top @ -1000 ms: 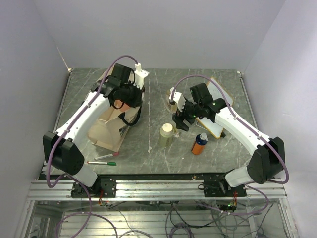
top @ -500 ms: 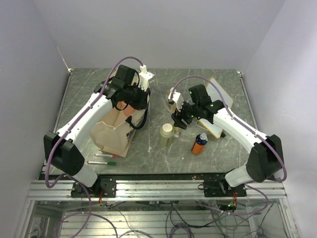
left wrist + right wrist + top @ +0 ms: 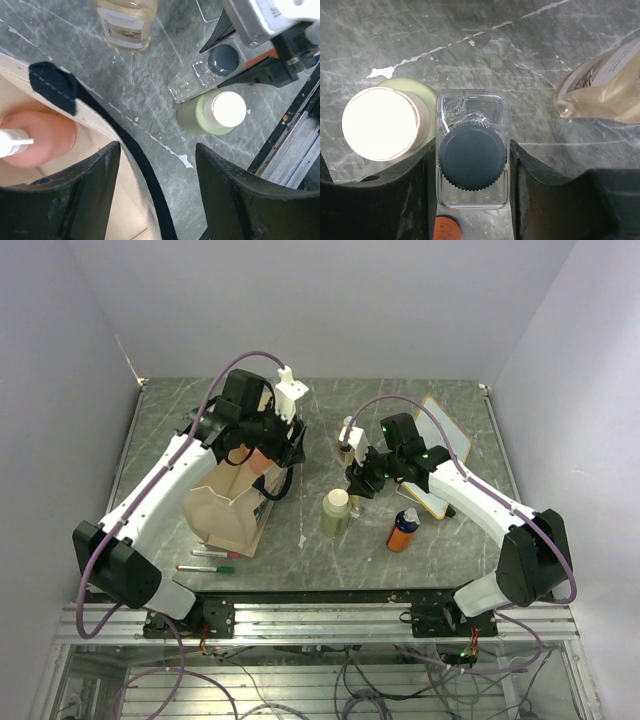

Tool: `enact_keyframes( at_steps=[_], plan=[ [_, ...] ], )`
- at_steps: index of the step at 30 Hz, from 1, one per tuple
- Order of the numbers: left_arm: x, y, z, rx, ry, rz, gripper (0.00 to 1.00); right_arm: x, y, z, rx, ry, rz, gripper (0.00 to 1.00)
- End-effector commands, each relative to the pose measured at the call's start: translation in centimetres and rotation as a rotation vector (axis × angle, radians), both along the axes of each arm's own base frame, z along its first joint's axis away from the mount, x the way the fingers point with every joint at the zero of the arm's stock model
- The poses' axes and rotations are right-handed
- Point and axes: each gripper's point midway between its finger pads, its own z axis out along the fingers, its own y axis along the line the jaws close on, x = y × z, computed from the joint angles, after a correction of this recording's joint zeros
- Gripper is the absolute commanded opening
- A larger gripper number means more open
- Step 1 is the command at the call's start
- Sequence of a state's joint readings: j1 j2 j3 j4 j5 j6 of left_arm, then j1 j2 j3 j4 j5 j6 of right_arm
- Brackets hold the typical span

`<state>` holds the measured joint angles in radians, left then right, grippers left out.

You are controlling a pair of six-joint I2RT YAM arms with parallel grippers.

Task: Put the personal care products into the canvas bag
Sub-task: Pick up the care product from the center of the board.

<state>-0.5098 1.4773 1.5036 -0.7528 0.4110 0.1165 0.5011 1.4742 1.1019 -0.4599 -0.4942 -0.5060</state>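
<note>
The beige canvas bag (image 3: 222, 515) stands at the left with its mouth open, and the salmon-pink bottle (image 3: 42, 145) lies inside it. My left gripper (image 3: 157, 150) hangs open over the bag's rim and navy strap (image 3: 55, 87), with nothing between its fingers. My right gripper (image 3: 470, 155) is shut on the clear bottle with the black cap (image 3: 471, 160), one finger pressed flat against each side. The pale green bottle (image 3: 382, 122) stands right beside it. The amber bottle (image 3: 605, 92) is a little farther back, and the orange bottle (image 3: 403, 530) stands nearer the front.
A wood-framed whiteboard (image 3: 445, 430) lies under the right arm at the back right. A red and a green marker pen (image 3: 215, 562) lie in front of the bag. The bottles cluster tightly around my right gripper (image 3: 358, 480).
My left gripper has opened above the bag and the pink bottle now rests inside. My right gripper has closed onto the clear bottle.
</note>
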Motion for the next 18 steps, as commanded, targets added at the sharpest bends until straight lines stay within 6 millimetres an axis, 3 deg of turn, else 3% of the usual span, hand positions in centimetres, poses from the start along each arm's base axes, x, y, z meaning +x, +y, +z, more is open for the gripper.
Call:
enact_keyframes(
  at_steps=[1,6,18],
  plan=[
    [-0.6,0.8,3.2,-0.002,-0.116,-0.015,0.77,0.9,1.2,2.3,0.066,-0.066,0.037,0.00],
    [0.0,3.4,5.6,0.008,-0.189,0.055,0.89,1.9,1.5,5.1,0.089,-0.109,0.020,0.00],
    [2.6,12.3,9.8,-0.003,-0.289,0.374,0.93,4.5,3.0,15.6,0.198,-0.208,-0.031,0.00]
  ],
)
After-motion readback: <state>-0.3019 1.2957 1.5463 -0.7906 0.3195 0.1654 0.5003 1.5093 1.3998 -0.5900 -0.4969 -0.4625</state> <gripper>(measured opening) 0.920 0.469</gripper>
